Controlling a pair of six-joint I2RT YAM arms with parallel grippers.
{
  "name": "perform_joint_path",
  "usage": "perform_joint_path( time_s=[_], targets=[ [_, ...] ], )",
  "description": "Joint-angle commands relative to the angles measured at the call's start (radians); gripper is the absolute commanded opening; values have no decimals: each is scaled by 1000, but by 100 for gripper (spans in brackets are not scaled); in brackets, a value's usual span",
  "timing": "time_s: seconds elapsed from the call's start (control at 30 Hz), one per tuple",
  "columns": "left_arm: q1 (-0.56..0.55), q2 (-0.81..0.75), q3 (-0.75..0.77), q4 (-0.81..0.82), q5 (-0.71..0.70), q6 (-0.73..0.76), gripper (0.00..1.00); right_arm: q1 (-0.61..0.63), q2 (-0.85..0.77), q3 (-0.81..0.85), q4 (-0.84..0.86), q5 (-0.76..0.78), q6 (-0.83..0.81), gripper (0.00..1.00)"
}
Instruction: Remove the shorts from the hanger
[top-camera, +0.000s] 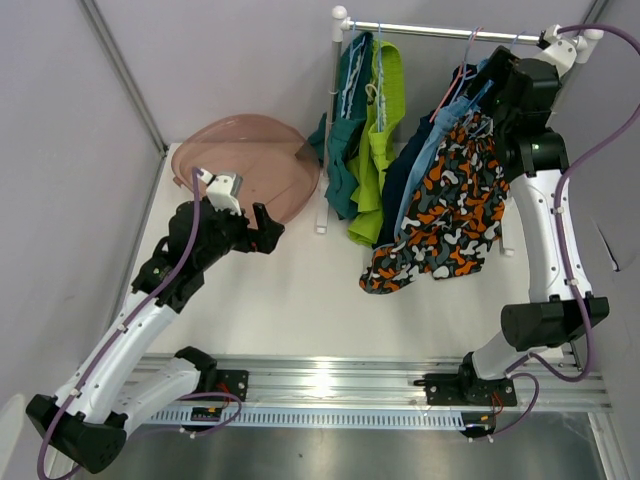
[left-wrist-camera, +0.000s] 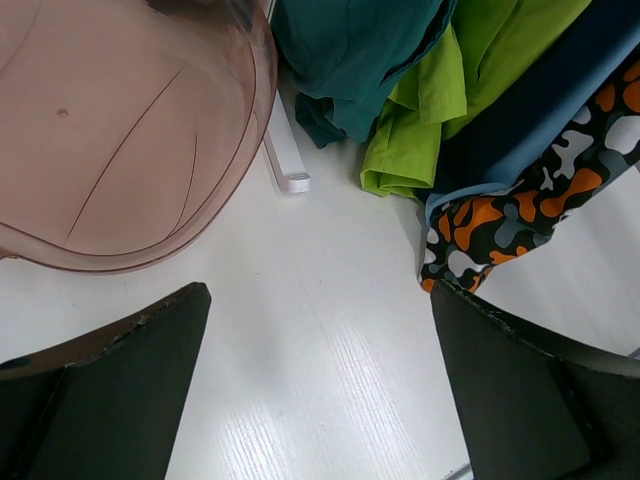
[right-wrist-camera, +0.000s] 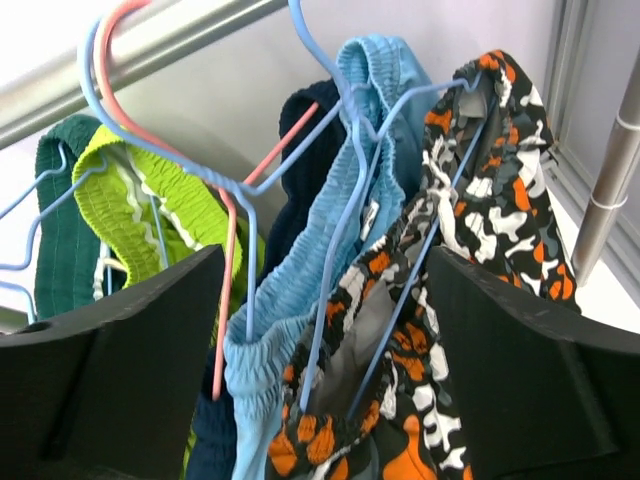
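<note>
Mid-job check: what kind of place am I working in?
Probably a lab test cell, not a home: plain grey partition walls, a white table with an aluminium mounting rail, and a clothes rack hung with shorts.

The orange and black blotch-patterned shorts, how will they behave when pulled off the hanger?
Probably floppy: the blotch-patterned fabric shorts hang in loose folds. Likely light, since a thin blue wire hanger carries them. Their gathered waistband may snag.

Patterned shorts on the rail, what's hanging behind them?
Light blue shorts, then navy shorts. The patterned shorts cover most of both from above, so their lower parts show only in part.
</note>
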Motion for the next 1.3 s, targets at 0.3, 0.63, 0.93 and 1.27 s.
perform_joint_path(
  time_s=[0.3,0.63,0.93,1.27],
  targets=[
    [-6,8,7,1,9,12,99,3,92,-23,86,27,2,76],
    [-6,15,4,-5,7,12,99,3,115,-31,91,18,-4,21],
    [-8,6,8,18,33,21,99,18,-27,-42,127,82,-73,0],
    [-155,78,209,-14,162,90,99,79,-210,55,98,183,-157,0]
  ],
)
